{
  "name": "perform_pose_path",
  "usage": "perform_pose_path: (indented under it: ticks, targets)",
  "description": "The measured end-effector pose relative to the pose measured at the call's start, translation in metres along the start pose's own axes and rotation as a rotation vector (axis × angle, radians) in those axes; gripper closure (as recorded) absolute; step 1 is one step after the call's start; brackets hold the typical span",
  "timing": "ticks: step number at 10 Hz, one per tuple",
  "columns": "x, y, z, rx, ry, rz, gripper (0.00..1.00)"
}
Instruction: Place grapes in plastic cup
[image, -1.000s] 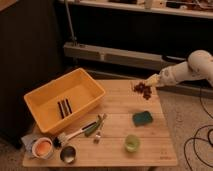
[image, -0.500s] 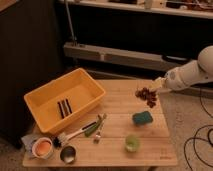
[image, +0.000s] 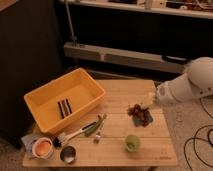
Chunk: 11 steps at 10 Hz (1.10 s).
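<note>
Wooden table (image: 131, 92), one, carrying the following. Yellow bin (image: 49, 92): left half, reaching toward the back-left corner, with three dark sticks (image: 64, 106) on its floor. Grapes (image: 138, 114): dark reddish bunch hanging at the right side of the table, near the right edge, behind the plastic cup and apart from it. Gripper (image: 148, 103): on the white arm (image: 192, 84) reaching in from the right, fingers drawn together and clamped on the top of the grapes. Plastic cup (image: 132, 143): light green, upright, near the front edge, right of centre. Metal cup (image: 67, 154) and orange bowl (image: 42, 148): front-left corner, side by side. Brush (image: 75, 135): lying just in front of the bin.
</note>
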Motion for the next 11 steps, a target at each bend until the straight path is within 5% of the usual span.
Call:
perform_pose_path:
  ticks: [4,7,11]
  targets:
    - [0.060,0.018,0.016,0.051,0.115,0.072,1.00]
    - [0.073,-0.006,0.038,0.076,0.173,0.122,1.00]
    - [0.077,-0.032,0.060,0.073,0.181,0.190,1.00]
